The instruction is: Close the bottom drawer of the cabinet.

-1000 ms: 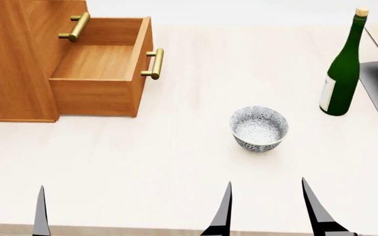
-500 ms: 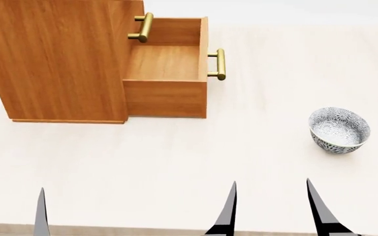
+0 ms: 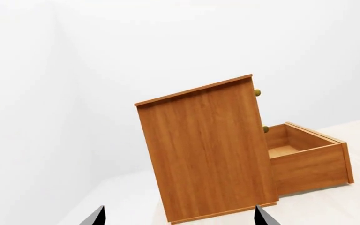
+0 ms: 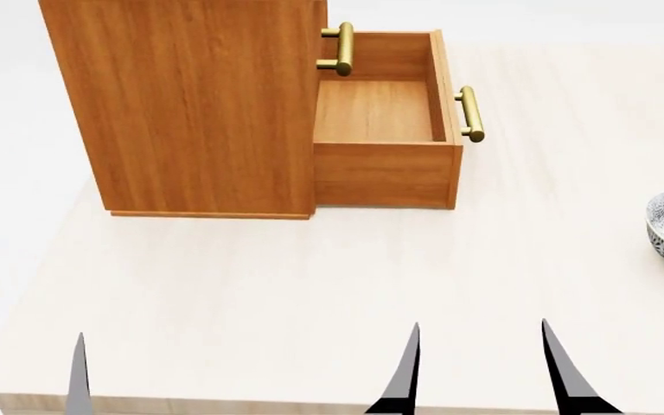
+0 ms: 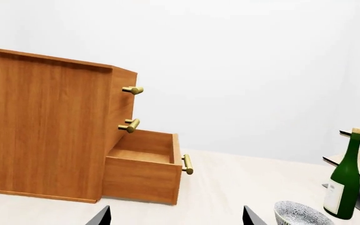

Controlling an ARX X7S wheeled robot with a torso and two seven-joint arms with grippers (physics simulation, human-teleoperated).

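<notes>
The bottom drawer [image 4: 384, 164] stands pulled out of the cabinet [image 4: 194, 104] near the bench's far edge, its handle [image 4: 469, 113] running front-to-back. It lies ahead of my right gripper [image 4: 482, 380], the nearer 1. Both right and left gripper [image 3: 176, 216] fingers are apart, holding nothing.

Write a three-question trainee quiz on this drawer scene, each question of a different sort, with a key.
1. True or false: the bottom drawer of the cabinet is pulled out.
2. Multiple choice: in the right wrist view, what stands beside the patterned bowl? A) a green bottle B) a mug C) a kettle
3. Fill in: the drawer interior holds ____.

Key: 1 true; 2 A; 3 nothing. Neither the left gripper nor the right gripper touches the drawer.
</notes>
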